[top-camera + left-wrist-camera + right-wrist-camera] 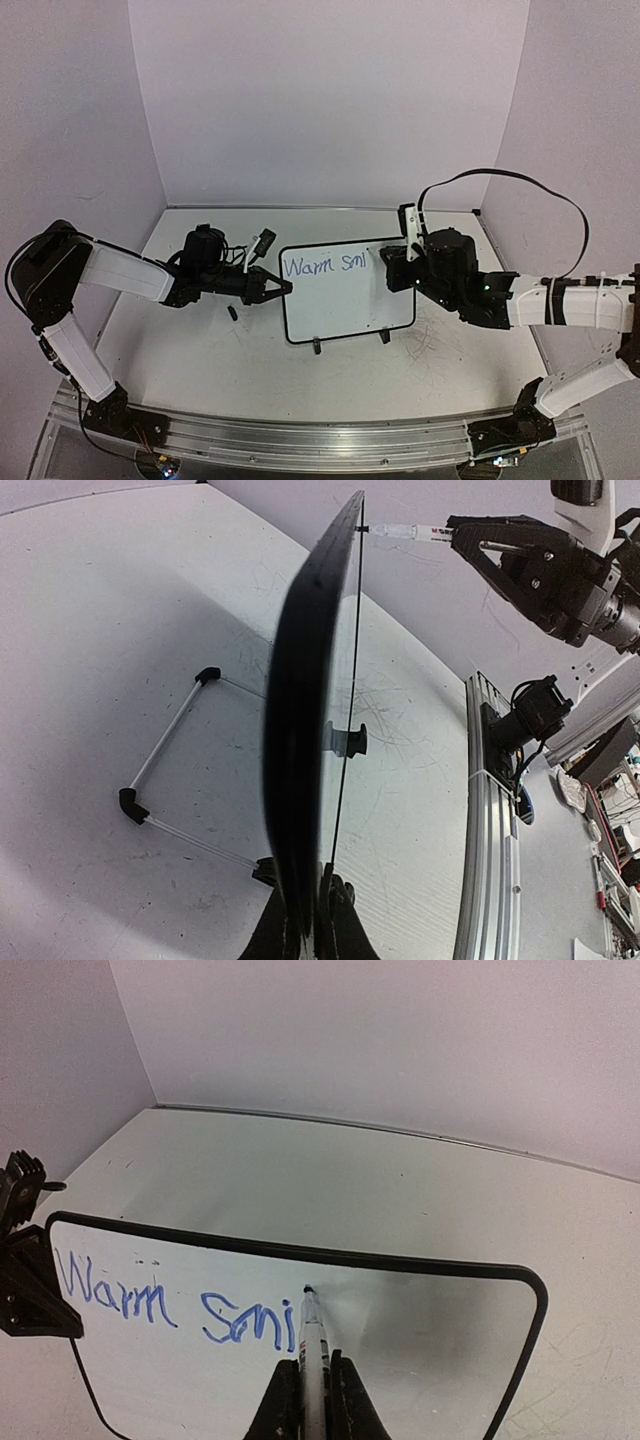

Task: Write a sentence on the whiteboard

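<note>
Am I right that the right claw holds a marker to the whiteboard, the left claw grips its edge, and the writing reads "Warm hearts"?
Not quite: the right wrist view shows the writing reads "Warm smi" so far. The right claw does hold the marker to the whiteboard, and the left claw grips its edge.

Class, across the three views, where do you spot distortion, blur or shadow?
Left wrist view: the whiteboard, edge-on, bows with lens distortion, blurred up close. Right wrist view: its frame curves; grey shading right of the marker. Top external view: the sentence is small but legible.
</note>
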Available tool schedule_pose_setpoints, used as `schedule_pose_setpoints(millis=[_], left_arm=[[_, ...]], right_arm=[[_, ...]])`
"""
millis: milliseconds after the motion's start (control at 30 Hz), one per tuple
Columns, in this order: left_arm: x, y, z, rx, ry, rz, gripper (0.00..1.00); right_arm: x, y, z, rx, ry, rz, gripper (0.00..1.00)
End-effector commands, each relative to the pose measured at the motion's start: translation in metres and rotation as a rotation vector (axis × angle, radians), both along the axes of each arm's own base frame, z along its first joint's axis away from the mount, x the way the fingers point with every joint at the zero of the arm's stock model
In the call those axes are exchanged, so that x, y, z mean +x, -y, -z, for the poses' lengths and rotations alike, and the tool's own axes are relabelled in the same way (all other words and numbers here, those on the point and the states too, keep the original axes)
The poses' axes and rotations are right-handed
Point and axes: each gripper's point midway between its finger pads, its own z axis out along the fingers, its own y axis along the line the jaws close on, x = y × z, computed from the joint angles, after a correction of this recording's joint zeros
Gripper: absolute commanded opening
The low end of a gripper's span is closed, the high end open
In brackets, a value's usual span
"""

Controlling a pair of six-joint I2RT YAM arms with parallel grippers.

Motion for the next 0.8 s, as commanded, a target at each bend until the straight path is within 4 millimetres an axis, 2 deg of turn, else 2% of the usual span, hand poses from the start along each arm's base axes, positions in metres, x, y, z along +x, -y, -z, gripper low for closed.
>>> schedule_pose_setpoints(millis=[0,467,767], left_arm=[[0.024,-0.01,0.002,0.062,0.068,-0.116,0.0],[0.023,-0.01,0.001,0.061,0.07,-0.114,0.0],[0.022,-0.01,0.004,0.067,0.064,-0.113,0.0]], right_arm=[[-0.003,0.005,0.006,0.013,-0.033,0.009,0.0],[-0.013,0.009,0.027,0.023,-0.096,0.0,0.0],[-0.014,0.013,0.026,0.028,-0.096,0.015,0.0]])
